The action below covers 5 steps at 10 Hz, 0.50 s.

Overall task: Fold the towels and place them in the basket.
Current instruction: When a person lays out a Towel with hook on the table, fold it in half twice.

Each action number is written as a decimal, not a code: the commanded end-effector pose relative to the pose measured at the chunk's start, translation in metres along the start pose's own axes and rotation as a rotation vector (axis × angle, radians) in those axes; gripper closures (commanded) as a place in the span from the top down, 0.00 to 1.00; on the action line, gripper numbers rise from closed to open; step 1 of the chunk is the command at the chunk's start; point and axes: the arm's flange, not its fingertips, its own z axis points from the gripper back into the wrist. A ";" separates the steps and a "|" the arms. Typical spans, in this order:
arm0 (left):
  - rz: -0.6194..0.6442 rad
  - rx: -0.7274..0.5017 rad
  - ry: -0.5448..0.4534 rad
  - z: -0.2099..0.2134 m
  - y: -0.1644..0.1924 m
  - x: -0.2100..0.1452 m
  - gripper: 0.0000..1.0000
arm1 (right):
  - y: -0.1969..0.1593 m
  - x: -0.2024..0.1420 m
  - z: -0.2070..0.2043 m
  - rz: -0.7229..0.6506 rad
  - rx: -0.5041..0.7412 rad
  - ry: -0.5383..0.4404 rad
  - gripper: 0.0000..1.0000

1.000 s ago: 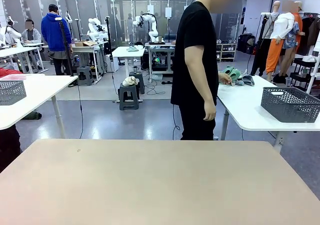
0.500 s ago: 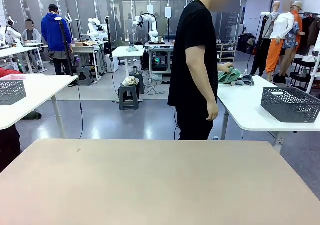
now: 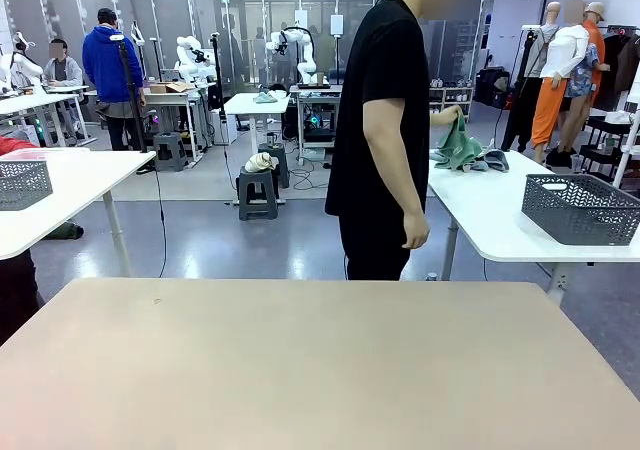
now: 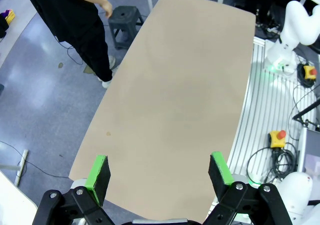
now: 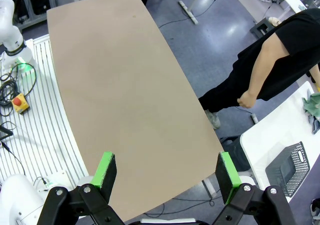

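In the front view a person in black stands beyond the beige table (image 3: 320, 370) and holds the green towel (image 3: 457, 143) up off a white side table (image 3: 490, 220) at the right. The pale blue-grey towel (image 3: 493, 160) lies crumpled on that side table. The dark mesh basket (image 3: 580, 208) stands nearer on the same table; it is also in the right wrist view as the basket (image 5: 287, 169), with the towels (image 5: 312, 105) at the frame's edge. My left gripper (image 4: 160, 170) and right gripper (image 5: 167, 172) hang high over the bare beige table, both open and holding nothing.
A paler grey mesh basket (image 3: 22, 183) sits on another white table at the left. A beige cloth lump (image 3: 261, 162) rests on a stool in the aisle behind. An emergency-stop box (image 4: 276, 137) and cables lie on the slatted base beside the table.
The person has picked the green towel up off the side table and raised it, shifting slightly to the left. Both grippers stay still and open.
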 end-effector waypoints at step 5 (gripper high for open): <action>0.000 0.002 0.000 0.000 0.000 0.000 1.00 | 0.000 0.001 -0.001 0.004 0.004 -0.003 1.00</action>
